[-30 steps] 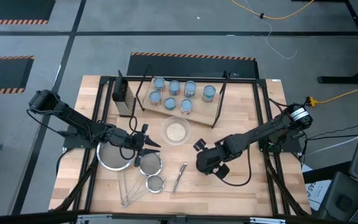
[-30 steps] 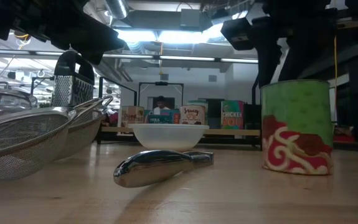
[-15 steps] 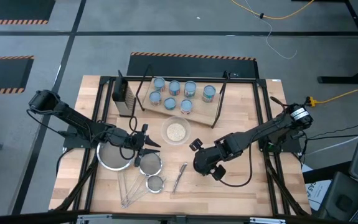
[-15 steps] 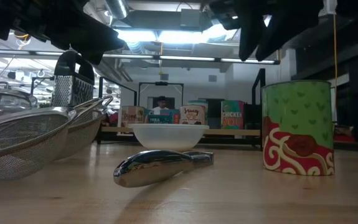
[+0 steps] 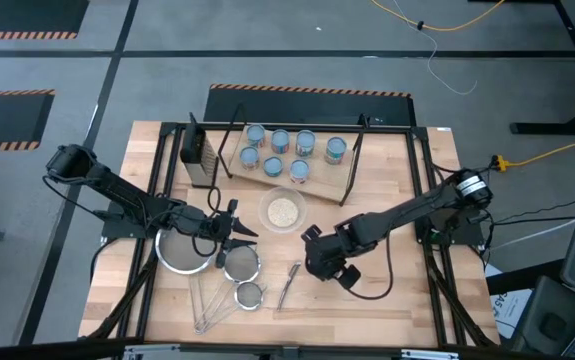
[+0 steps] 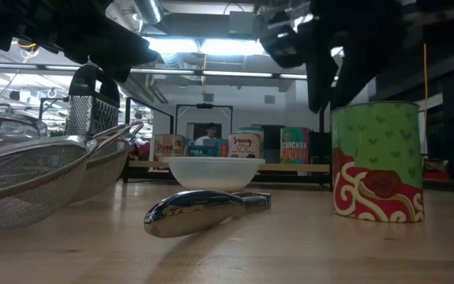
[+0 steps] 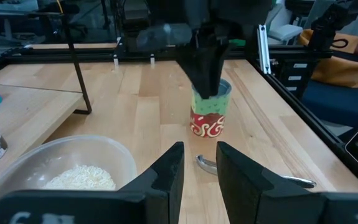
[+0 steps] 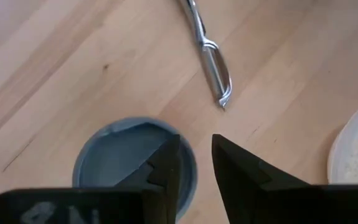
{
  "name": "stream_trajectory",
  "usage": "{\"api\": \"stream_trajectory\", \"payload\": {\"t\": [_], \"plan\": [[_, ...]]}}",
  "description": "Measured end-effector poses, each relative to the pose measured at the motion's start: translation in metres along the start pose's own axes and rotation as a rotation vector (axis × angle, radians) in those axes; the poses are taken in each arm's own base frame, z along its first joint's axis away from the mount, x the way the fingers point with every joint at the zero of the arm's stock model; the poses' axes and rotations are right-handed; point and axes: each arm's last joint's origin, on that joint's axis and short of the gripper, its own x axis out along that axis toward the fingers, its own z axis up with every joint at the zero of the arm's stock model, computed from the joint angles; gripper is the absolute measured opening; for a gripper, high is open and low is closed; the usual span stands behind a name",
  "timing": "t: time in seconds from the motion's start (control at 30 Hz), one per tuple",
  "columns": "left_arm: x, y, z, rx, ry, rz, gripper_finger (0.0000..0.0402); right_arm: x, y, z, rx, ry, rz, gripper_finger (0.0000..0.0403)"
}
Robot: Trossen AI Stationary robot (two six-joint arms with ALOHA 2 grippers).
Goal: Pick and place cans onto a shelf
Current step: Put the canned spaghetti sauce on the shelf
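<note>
One can point(image 6: 377, 162), green and red with a pale blue top point(image 8: 122, 165), stands upright on the table right of the peeler. My right gripper point(image 8: 196, 146) points steeply down, its fingertips a narrow gap apart. It hangs over the left edge of the can's top point(image 7: 207, 87), and no touch shows. The shelf point(image 5: 292, 160), a light-wood board on black rod legs, stands at the table's far side. Several cans point(image 5: 280, 140) stand on it. My left gripper point(image 7: 199, 152) waits above the strainers at the left, nearly level, its fingers slightly apart with nothing between them.
A clear bowl of grains point(image 5: 283, 211) sits in front of the shelf. A steel peeler point(image 5: 289, 283) lies just left of the can. Three mesh strainers point(image 5: 185, 250) lie at the near left, with a box grater point(image 5: 199, 158) left of the shelf. A person point(image 6: 204, 132) shows far behind the table.
My right gripper has moved a short way toward the table's left edge, from right over the can to over its left edge. The can stays upright on the table but now shows a different part of its label, so it has turned a little.
</note>
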Motion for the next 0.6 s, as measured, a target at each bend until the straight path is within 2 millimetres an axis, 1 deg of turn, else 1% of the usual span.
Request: {"api": "stream_trajectory", "payload": {"t": [0.17,0.43,0.53,0.6], "plan": [[0.0000,0.0000,0.0000,0.000,0.000,0.000,0.0086,0.0074,-0.0035,-0.0039,0.013,0.035,0.012,0.0097],[0.0000,0.0000,0.0001,0.002,-0.001,0.000,0.0086,0.0066,-0.0020,-0.0068,0.014,0.065,0.025,0.0096],[0.0000,0.0000,0.0001,0.002,-0.001,0.000,0.0086,0.0066,-0.0018,-0.0070,0.025,0.066,0.027,0.0081],[0.0000,0.0000,0.0000,0.002,0.000,0.000,0.0086,0.0066,-0.0018,-0.0071,0.051,0.068,0.026,0.0059]]}}
